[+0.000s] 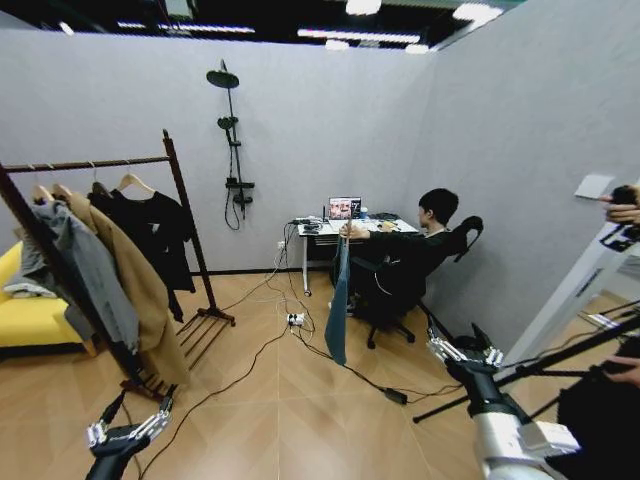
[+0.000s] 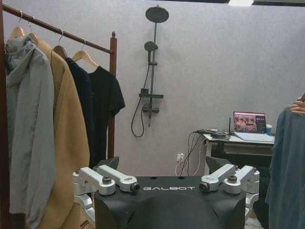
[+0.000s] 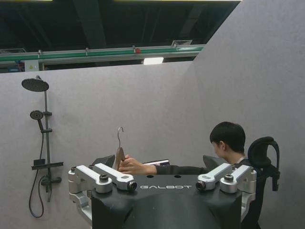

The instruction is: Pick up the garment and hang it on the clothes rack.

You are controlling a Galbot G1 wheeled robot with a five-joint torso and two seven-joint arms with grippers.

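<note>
Teal fabric hangs in a long narrow drop in the middle of the room: the garment (image 1: pixel 338 305) is held out at arm's length by a seated person's hand (image 1: pixel 347 231), its long axis vertical, hem just above the floor. From the head view it appears edge-on, so its sleeves and front cannot be made out. In the left wrist view only one side of it (image 2: pixel 286 162) is visible, cut off by the frame edge. In the right wrist view the cloth is hidden behind the gripper body; the wooden hanger (image 3: pixel 118 155) with its wire hook pointing up shows above the hand.

Well apart from the garment, the clothes rack (image 1: pixel 185 215) stands on the robot's left, its bar running towards the camera. Its near end post is cut off at the frame edge. Four garments hang on it: a grey hooded jacket (image 2: pixel 28 129), a tan coat (image 2: pixel 64 143), a dark navy piece and a black T-shirt (image 2: pixel 106 100).

Both arms are low and idle. The left gripper (image 1: pixel 128 428) and the right gripper (image 1: pixel 463 350) each have their fingers spread apart, holding nothing.

A black shower stand (image 1: pixel 232 150) is fixed to the back wall.
</note>
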